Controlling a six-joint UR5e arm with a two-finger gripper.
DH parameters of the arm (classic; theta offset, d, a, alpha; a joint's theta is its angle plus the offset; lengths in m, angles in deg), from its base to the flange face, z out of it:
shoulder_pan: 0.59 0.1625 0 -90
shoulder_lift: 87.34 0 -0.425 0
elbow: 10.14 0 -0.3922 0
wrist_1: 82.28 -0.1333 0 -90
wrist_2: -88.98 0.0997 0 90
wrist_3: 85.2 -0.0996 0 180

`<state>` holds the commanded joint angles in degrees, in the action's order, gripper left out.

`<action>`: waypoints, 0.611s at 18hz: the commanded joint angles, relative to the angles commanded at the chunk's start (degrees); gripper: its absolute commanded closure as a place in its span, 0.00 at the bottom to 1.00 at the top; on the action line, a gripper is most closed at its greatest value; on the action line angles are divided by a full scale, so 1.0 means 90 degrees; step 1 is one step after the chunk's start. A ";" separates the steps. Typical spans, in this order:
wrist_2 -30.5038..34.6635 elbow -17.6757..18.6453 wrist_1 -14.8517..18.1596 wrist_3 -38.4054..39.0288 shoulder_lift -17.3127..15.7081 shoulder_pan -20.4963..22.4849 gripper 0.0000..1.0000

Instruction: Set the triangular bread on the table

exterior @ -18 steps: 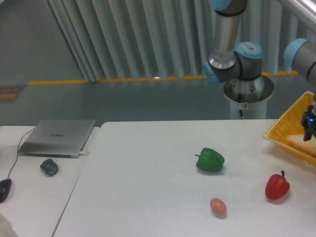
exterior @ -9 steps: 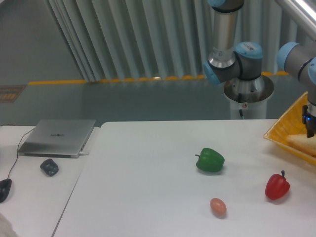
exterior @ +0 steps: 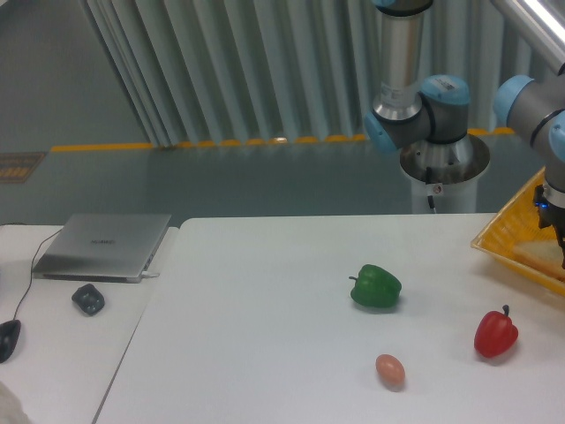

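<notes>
At the far left, a mouse [exterior: 7, 339] lies at the picture's edge on a side desk [exterior: 53, 353], its cable running up toward a closed laptop [exterior: 104, 246]. A small dark object [exterior: 87, 299] sits just in front of the laptop.

The counter [exterior: 265, 336] fills the middle and right. On it, a green pepper [exterior: 375, 286] stands near the centre. An egg [exterior: 389, 370] lies closer to the camera, a little to the right of the green pepper and apart from it. A red pepper [exterior: 495, 333] stands further right, stem up, well apart from the egg.

Behind the counter, the arm's base [exterior: 439, 168] rises on a pedestal, with grey links and blue joint caps above.

At the right edge, a yellow tray [exterior: 512, 231] rests tilted on the counter's corner, partly cut off by the frame. The bread [exterior: 536, 257] lies inside the tray, only its pale left end showing. The gripper [exterior: 557, 231] hangs over the tray right above the bread, mostly out of frame; I cannot tell how its jaws stand, or whether they touch the bread.
</notes>
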<state>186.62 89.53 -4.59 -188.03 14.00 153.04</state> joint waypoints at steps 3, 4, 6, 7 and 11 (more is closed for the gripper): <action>-0.0029 0.0000 -0.0019 -0.0010 0.0010 -0.0009 0.00; -0.0049 0.0000 -0.0039 -0.0010 0.0019 -0.0029 0.00; -0.0039 0.0010 -0.0049 0.0000 0.0039 -0.0039 0.00; -0.0049 0.0010 -0.0059 0.0000 0.0049 -0.0039 0.00; -0.0049 0.0000 -0.0068 0.0068 0.0195 -0.0039 0.00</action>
<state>186.19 89.53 -5.20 -187.42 15.75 152.69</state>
